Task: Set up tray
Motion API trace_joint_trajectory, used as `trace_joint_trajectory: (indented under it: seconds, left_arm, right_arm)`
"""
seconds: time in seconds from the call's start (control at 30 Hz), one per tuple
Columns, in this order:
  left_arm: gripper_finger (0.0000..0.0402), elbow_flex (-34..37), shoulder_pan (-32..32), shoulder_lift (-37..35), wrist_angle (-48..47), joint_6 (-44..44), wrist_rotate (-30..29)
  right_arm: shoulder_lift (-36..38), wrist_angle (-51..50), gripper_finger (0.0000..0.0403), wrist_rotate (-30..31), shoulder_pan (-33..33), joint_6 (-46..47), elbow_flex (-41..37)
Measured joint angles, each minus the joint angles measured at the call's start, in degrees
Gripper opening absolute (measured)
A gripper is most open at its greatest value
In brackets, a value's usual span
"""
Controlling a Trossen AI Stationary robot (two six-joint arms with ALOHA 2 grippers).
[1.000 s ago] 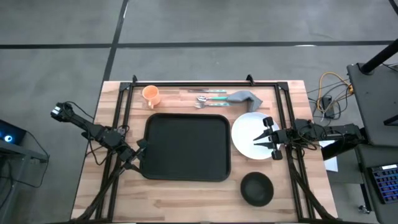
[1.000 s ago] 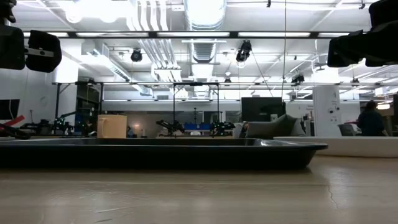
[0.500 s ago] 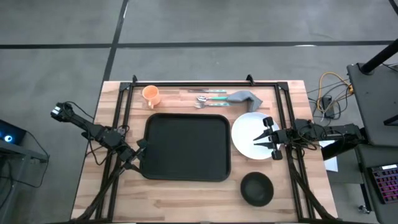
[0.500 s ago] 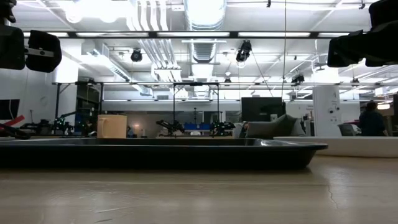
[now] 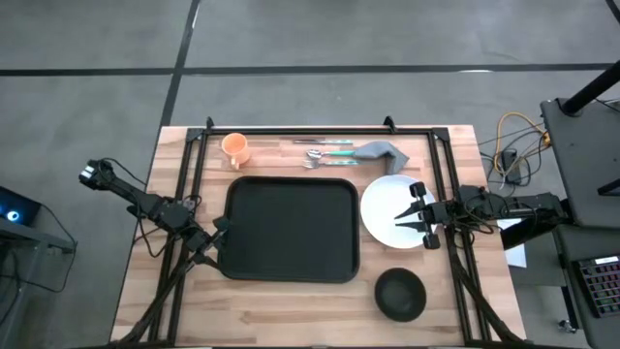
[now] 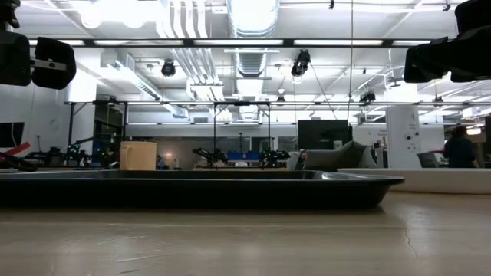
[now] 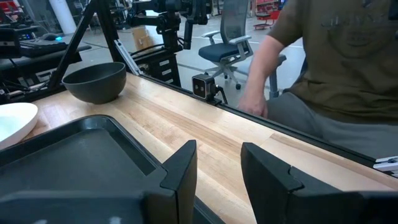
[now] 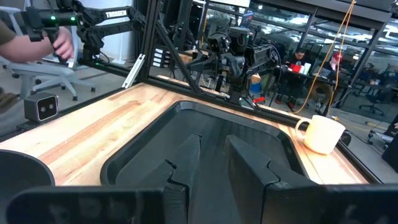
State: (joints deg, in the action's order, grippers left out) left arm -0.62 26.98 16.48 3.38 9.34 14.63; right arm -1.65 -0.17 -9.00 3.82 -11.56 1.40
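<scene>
Wooden table (image 5: 291,301) bears tray (image 5: 291,229), plate (image 5: 386,208), bowl (image 5: 400,294).

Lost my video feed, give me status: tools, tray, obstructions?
Left tool open at tray's left edge. Right tool over white plate, holding nothing. Tray bare, nothing blocking.

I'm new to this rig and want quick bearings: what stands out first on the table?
The large black tray fills the table's middle, empty, with the left gripper at its left edge. To its right lies a round white plate, the right gripper over its right rim, and a dark bowl sits nearer the front. Along the back edge are an orange cup, cutlery and a grey cloth.
</scene>
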Motion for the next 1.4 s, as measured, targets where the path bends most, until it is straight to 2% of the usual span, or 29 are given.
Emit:
trace_joint_trajectory:
  seconds: [0.47,0.67,0.83,1.07,1.2,1.4]
  left_arm:
    - [0.0107,0.0,0.0,0.0,0.3,0.2,-0.7]
    - [0.0107,0.0,0.0,0.0,2.9,1.1,-15.8]
    - [0.0107,0.0,0.0,0.0,8.5,3.7,-26.7]
    - [0.0107,0.0,0.0,0.0,16.5,4.1,-34.9]
    - [0.0107,0.0,-0.1,0.0,17.9,5.7,-38.6]
    - [0.0107,-0.3,-1.0,0.0,18.7,6.5,-47.9]
  right_arm:
    - [0.0,0.0,0.0068,0.0,0.0,0.0,0.0]
    - [0.0,0.0,0.0068,0.0,0.0,0.0,0.0]
    - [0.0,0.0,0.0068,0.0,0.0,0.0,0.0]
    - [0.0,0.0,0.0068,0.0,0.0,0.0,0.0]
    - [0.0,0.0,0.0068,0.0,0.0,0.0,0.0]
    - [0.0,0.0,0.0068,0.0,0.0,0.0,0.0]
